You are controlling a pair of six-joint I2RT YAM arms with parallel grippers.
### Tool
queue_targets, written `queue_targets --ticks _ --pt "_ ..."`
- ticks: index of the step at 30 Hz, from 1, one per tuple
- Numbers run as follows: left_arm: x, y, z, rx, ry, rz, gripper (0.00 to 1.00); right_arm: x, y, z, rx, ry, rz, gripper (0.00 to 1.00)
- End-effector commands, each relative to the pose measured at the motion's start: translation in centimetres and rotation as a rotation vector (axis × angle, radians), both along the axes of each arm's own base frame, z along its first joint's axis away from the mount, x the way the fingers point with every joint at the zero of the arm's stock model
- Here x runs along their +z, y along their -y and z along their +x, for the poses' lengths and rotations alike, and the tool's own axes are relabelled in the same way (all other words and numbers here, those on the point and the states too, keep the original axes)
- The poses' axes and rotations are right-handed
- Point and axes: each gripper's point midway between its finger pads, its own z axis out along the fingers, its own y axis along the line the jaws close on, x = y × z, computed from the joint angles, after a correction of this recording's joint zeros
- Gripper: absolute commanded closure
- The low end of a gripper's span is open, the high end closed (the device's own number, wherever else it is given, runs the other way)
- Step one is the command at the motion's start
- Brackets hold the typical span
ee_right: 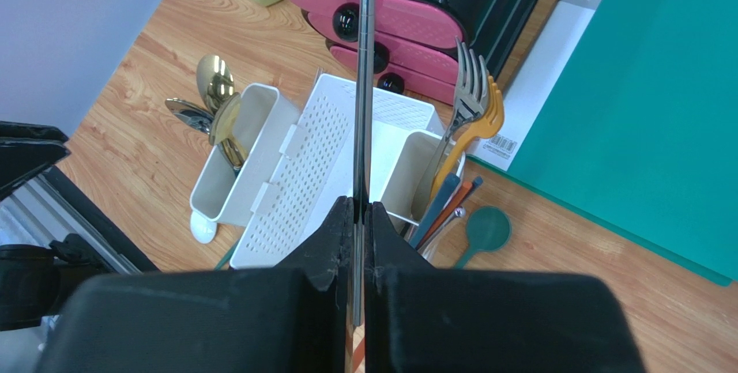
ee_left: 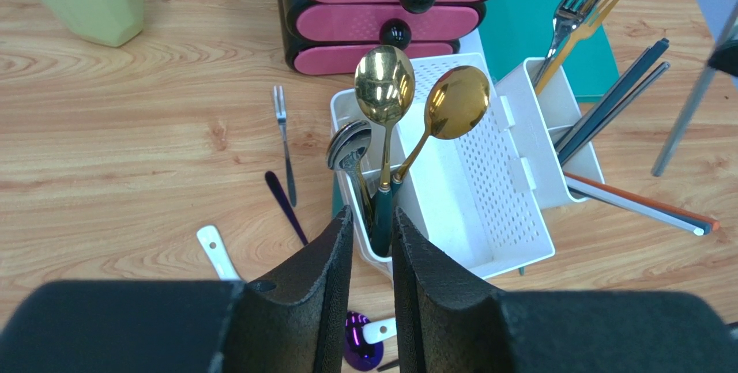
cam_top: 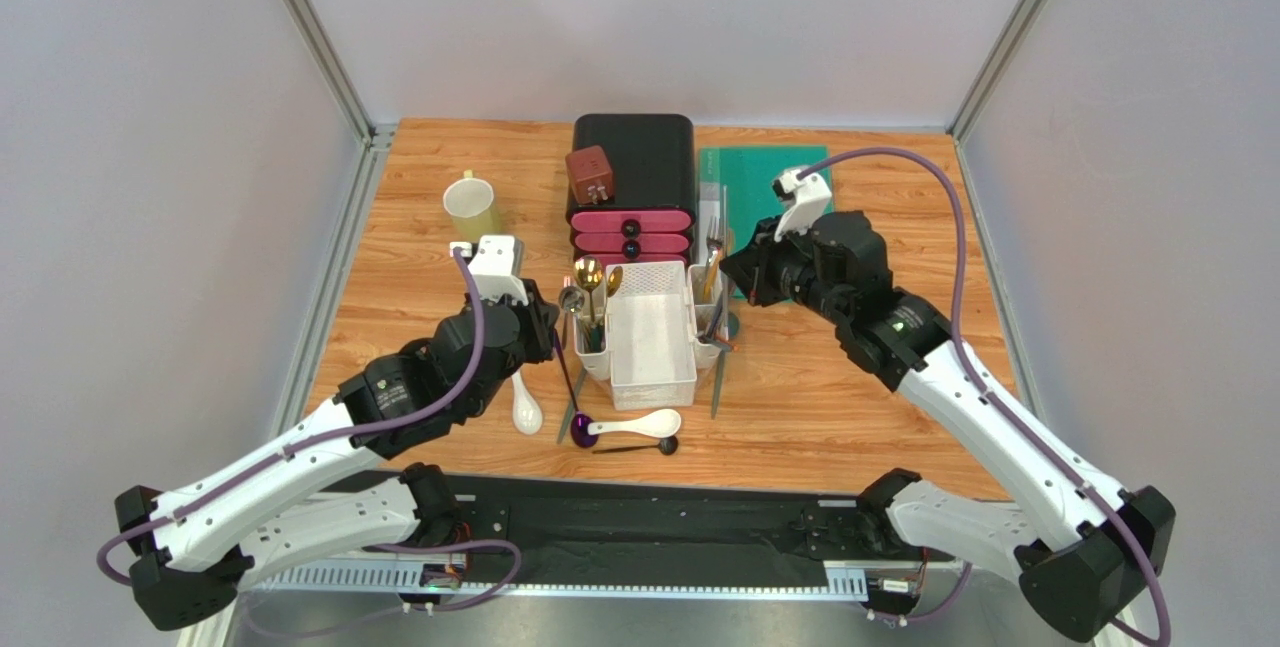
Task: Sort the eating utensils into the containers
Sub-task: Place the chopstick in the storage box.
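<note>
A silver utensil [ee_right: 364, 88] is clamped upright by the right gripper [ee_right: 362, 207], presumably for the chopstick bin; the left gripper [ee_left: 372, 219] is parted, empty.

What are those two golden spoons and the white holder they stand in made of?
The golden spoons look like polished metal with a gold finish: their bowls reflect like mirrors. The white holder looks like moulded plastic, matt and slightly translucent, with perforated walls in its middle bin.

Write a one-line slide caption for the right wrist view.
Right gripper pinches a thin grey utensil above the white caddy, forks standing in its side bin.
</note>
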Motion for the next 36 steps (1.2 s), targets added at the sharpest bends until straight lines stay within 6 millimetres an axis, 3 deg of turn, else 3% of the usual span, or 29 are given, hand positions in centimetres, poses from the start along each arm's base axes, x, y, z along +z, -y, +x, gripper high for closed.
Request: queue_targets --ticks 1,4,5,7,8,15,28,33,35,36 --pt "0.6 0.1 0.1 0.005 0.005 -0.030 0.71 -0.6 -1.7 0.9 0.032 0.095 0.004 1.00" --pt "0.1 0.2 0.0 0.004 -0.007 -0.036 0.71 -0.8 -2.2 1.3 0.025 0.178 0.027 1.00" --pt "0.0 0.3 -0.1 -0.001 -0.012 -0.040 0.71 -2.5 -2.0 1.0 0.024 0.168 0.017 1.00" --pt "-0.4 0.6 -0.2 -0.007 -0.021 -0.049 0.72 -1.8 -2.2 1.2 0.019 0.240 0.073 1.00" --pt "-0.6 0.8 -0.2 -0.014 -0.027 -0.049 0.72 -3.1 -2.0 0.9 0.016 0.231 0.071 1.00" --pt "-1.0 1.3 -0.1 -0.025 -0.036 -0.043 0.72 -6.0 -1.5 1.5 -0.026 0.190 0.028 1.00" --pt "-0.7 1.9 0.1 -0.043 -0.035 -0.032 0.72 -0.9 -2.1 1.5 -0.004 0.266 0.064 1.00" --pt "-0.4 2.1 0.1 -0.054 -0.034 -0.037 0.72 -1.2 -2.6 2.2 0.001 0.306 0.064 1.00" --pt "-0.6 2.4 0.1 -0.064 -0.040 -0.029 0.72 -2.8 -2.6 2.3 0.002 0.299 0.050 1.00" --pt "-0.6 2.5 0.1 -0.065 -0.044 -0.026 0.72 -2.7 -2.6 2.5 -0.006 0.323 0.064 1.00"
